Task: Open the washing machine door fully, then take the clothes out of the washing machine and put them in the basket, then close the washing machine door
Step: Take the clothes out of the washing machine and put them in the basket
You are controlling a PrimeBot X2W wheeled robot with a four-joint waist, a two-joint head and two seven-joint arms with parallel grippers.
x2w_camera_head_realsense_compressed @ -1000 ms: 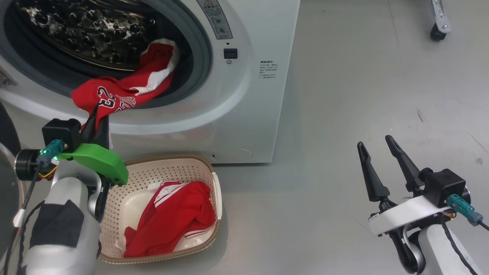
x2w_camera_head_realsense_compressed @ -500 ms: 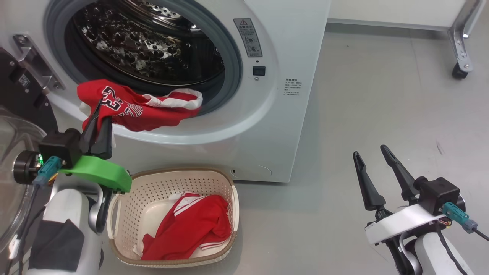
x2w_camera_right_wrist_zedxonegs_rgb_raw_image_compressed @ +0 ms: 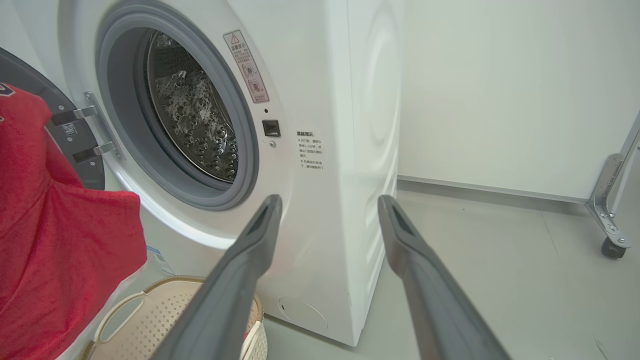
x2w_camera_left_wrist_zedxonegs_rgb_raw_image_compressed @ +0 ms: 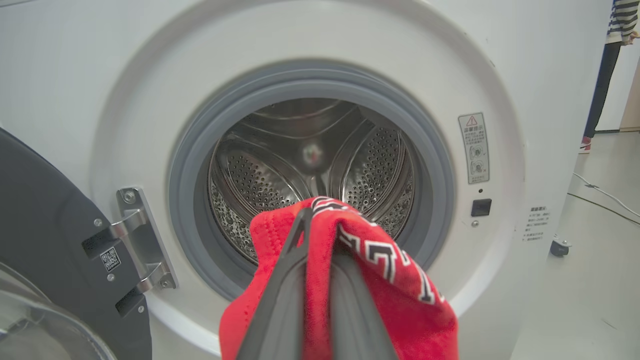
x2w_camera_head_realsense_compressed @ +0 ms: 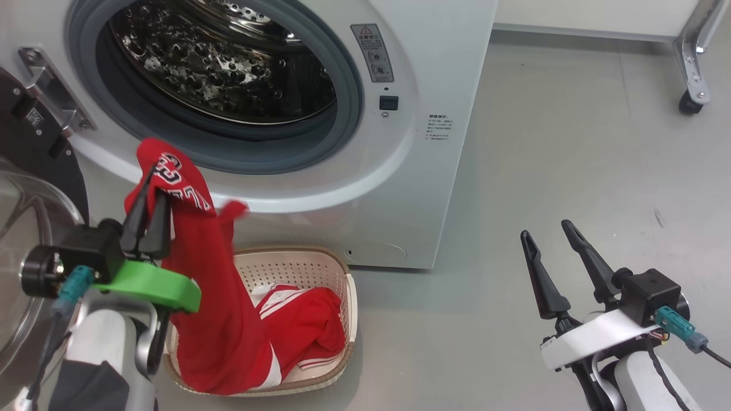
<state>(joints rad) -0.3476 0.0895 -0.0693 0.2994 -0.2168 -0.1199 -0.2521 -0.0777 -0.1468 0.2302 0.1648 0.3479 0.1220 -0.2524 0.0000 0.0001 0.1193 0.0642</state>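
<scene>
My left gripper point(x2w_camera_head_realsense_compressed: 153, 171) is shut on a red garment with white lettering point(x2w_camera_head_realsense_compressed: 214, 297), which hangs clear of the washing machine point(x2w_camera_head_realsense_compressed: 411, 188) and drapes down into the cream basket point(x2w_camera_head_realsense_compressed: 342, 319). The same garment point(x2w_camera_left_wrist_zedxonegs_rgb_raw_image_compressed: 400, 300) wraps my left gripper point(x2w_camera_left_wrist_zedxonegs_rgb_raw_image_compressed: 320, 220) in the left wrist view, in front of the bare steel drum point(x2w_camera_left_wrist_zedxonegs_rgb_raw_image_compressed: 280, 165). Another red garment with white stripes point(x2w_camera_head_realsense_compressed: 308, 325) lies in the basket. The washing machine door point(x2w_camera_head_realsense_compressed: 34, 171) stands swung open at the left. My right gripper point(x2w_camera_head_realsense_compressed: 545, 228) is open and holds nothing, over the floor at the lower right.
The basket point(x2w_camera_right_wrist_zedxonegs_rgb_raw_image_compressed: 150, 320) sits on the grey floor right below the drum opening. A metal frame leg with a caster point(x2w_camera_head_realsense_compressed: 691, 97) stands at the far right by a white wall. A person's legs point(x2w_camera_left_wrist_zedxonegs_rgb_raw_image_compressed: 602, 75) show at the far right edge of the left wrist view.
My left gripper has pulled the red garment fully out of the drum opening and back; it now hangs down into the basket. The head camera shifted. The right gripper stayed open.
</scene>
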